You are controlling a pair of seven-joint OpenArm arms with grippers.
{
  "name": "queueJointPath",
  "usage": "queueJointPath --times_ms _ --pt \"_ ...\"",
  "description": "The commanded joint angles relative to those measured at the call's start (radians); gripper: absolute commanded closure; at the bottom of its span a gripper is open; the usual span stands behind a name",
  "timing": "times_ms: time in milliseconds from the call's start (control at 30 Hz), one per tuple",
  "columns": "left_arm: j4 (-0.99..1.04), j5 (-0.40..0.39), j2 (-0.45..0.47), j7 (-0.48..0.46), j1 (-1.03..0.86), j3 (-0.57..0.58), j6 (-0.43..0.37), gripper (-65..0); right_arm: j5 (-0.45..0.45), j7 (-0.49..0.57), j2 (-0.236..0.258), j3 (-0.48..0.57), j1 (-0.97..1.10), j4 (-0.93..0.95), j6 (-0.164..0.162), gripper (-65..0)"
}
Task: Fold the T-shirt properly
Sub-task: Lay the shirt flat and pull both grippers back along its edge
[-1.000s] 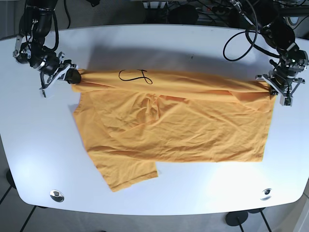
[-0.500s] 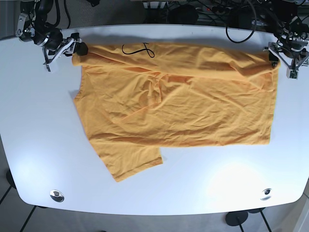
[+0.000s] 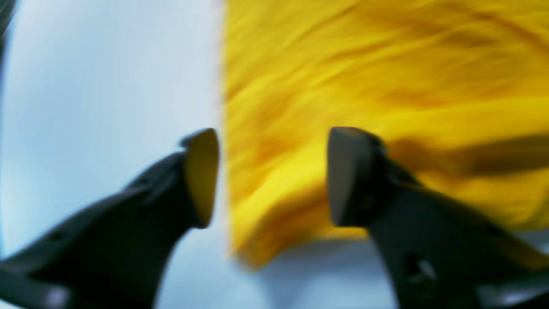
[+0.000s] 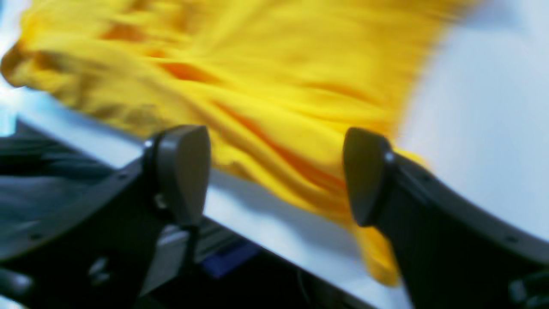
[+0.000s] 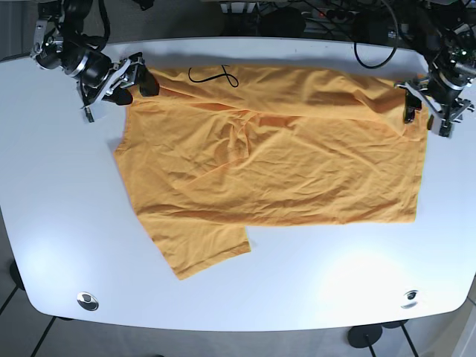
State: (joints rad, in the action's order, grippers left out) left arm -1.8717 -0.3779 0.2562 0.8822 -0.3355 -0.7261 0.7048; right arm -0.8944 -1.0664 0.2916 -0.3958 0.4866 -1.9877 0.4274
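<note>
White and glossy, the tabletop point(image 5: 67, 245) filled most of the base view, its rounded edges curving in at the corners. An orange T-shirt point(image 5: 282, 171) lay spread flat across its middle and far half, wrinkled, with its upper edge folded over into a long band that ran from side to side. A black scribbled mark point(image 5: 213, 75) showed on that band near the far edge of the tabletop. One sleeve point(image 5: 201, 249) stuck out toward the near edge on the base view's left side.

My right claw point(image 5: 132, 80) sat at the shirt's far corner on the base view's left. Its jaws stood apart, holding nothing. In the right wrist view the two dark fingers point(image 4: 182, 171) were clearly spread, with the bunched yellow-orange cloth point(image 4: 266, 86) lying between and beyond them, and the edge of the tabletop below. That picture was blurred, so I could not tell whether either finger touched the fabric.

My left claw point(image 5: 425, 110) sat at the opposite far corner, on the base view's right. Its jaws were also parted and empty. In the left wrist view one finger point(image 3: 201, 176) hung over bare white tabletop just beside the shirt's edge, and the other point(image 3: 351, 176) over the cloth itself. This view was blurred too.

Two small round metal fittings point(image 5: 88, 300) were set into the tabletop near its front corners.
</note>
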Motion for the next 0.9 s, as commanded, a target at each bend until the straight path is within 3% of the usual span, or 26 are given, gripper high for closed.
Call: queueJointPath --times_ms 33,67,100,233,267,367,433,533,633,800,900 --pt "-0.007 0.09 0.007 -0.007 -0.009 0.009 -0.007 -16.7 -0.007 0.016 -0.01 -0.012 0.005 0.015 0.001 -25.7" --pt "0.019 0.132 0.005 -0.008 -0.012 0.023 -0.007 -10.0 -0.007 0.016 -0.015 -0.012 0.005 0.063 0.001 -19.8" --pt "0.054 0.156 0.005 -0.01 -0.015 0.02 -0.007 -6.8 -0.007 0.016 -0.015 -0.012 0.005 0.127 0.003 -19.5" --pt "0.16 0.162 0.018 -0.01 -0.017 -0.034 -0.007 -6.7 -0.002 0.065 0.004 -0.012 0.004 0.293 0.008 -19.7" --pt "0.179 0.162 0.039 -0.01 -0.034 -0.039 -0.007 -6.8 0.033 0.073 0.024 -0.01 0.004 0.311 0.008 -19.7" --pt "0.211 0.164 0.051 -0.01 -0.049 -0.037 -0.007 -6.9 0.142 0.081 0.024 -0.012 0.007 0.31 0.011 -19.7" --pt "0.229 0.171 0.051 -0.01 -0.073 -0.037 -0.007 -6.9 0.163 0.081 0.028 -0.019 0.017 0.31 0.014 -19.7" --pt "0.217 0.173 0.045 -0.008 -0.132 -0.037 -0.007 -7.4 0.166 0.081 0.033 -0.021 0.05 0.307 0.063 -19.7" --pt "0.192 0.17 0.044 -0.008 -0.185 -0.04 -0.007 -18.1 0.168 0.081 0.028 -0.062 0.102 0.275 0.063 -19.7" --pt "0.11 0.162 0.033 -0.004 -0.179 -0.071 -0.007 -28.1 0.168 0.081 0.027 -0.065 0.128 0.161 0.064 -19.7" --pt "-0.009 0.09 0.009 0.005 -0.119 -0.119 -0.007 -38.1 0.163 0.081 0.027 -0.067 0.126 0.051 0.064 -19.7"
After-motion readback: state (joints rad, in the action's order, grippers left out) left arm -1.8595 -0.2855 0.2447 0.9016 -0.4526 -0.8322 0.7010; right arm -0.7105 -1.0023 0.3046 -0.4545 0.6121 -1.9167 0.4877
